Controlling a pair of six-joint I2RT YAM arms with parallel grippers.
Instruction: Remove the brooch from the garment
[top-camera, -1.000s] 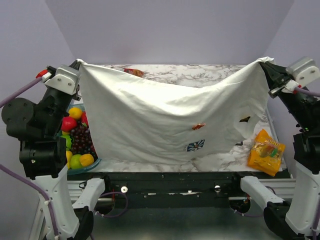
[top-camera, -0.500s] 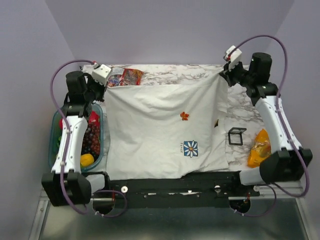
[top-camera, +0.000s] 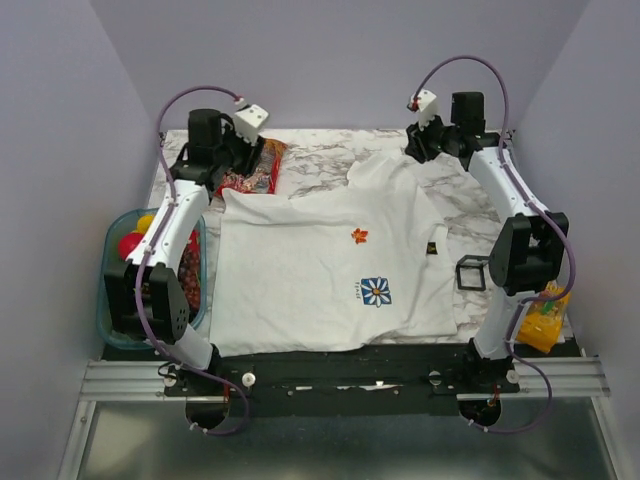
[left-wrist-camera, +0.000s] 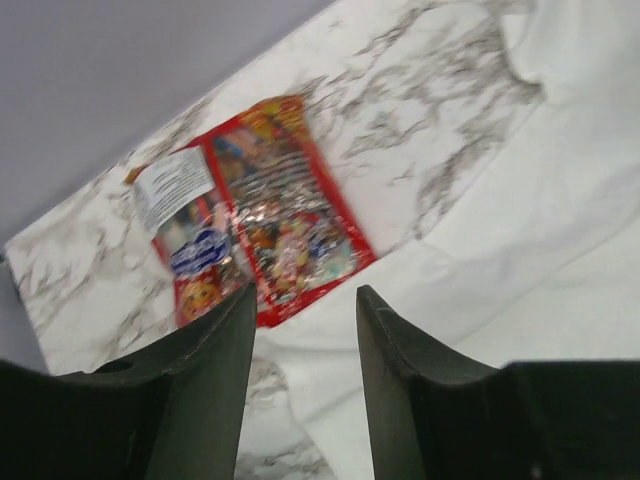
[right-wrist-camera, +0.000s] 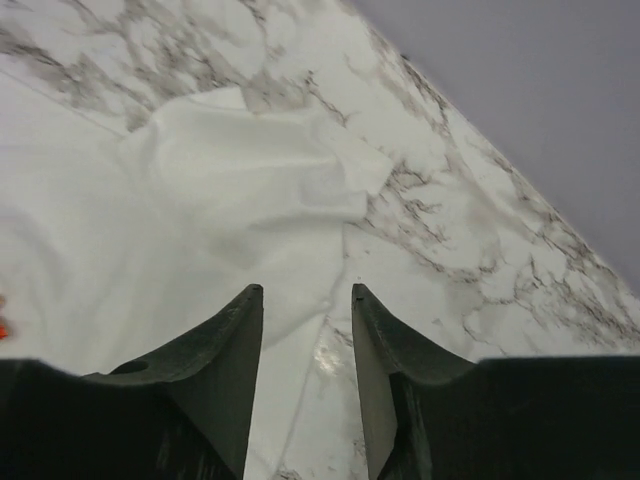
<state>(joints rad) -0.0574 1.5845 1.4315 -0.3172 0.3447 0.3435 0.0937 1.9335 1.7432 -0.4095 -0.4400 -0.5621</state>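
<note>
The garment (top-camera: 310, 270), a white T-shirt with a daisy print (top-camera: 376, 291) and a small dark patch (top-camera: 433, 247), lies flat on the marble table. The brooch (top-camera: 359, 236), a tiny orange-red pin, sits on its chest above the daisy. My left gripper (top-camera: 258, 152) hangs open over the shirt's far left shoulder, and in the left wrist view this gripper (left-wrist-camera: 305, 295) has only cloth (left-wrist-camera: 520, 230), table and the edge of a red snack packet between its fingers. My right gripper (top-camera: 415, 148) is open over the far right sleeve. In the right wrist view it (right-wrist-camera: 305, 290) holds nothing above the sleeve (right-wrist-camera: 230, 170).
A red snack packet (top-camera: 255, 168) (left-wrist-camera: 270, 225) lies at the back left beside the shirt. A teal tub of fruit (top-camera: 120, 270) stands along the left edge. A small black square frame (top-camera: 472, 272) and an orange-yellow bag (top-camera: 545, 320) lie to the right.
Both grippers have opened and let go of the shirt's shoulders. The shirt, held up a second ago, now lies flat, and both arms have come down toward the middle of the table.
</note>
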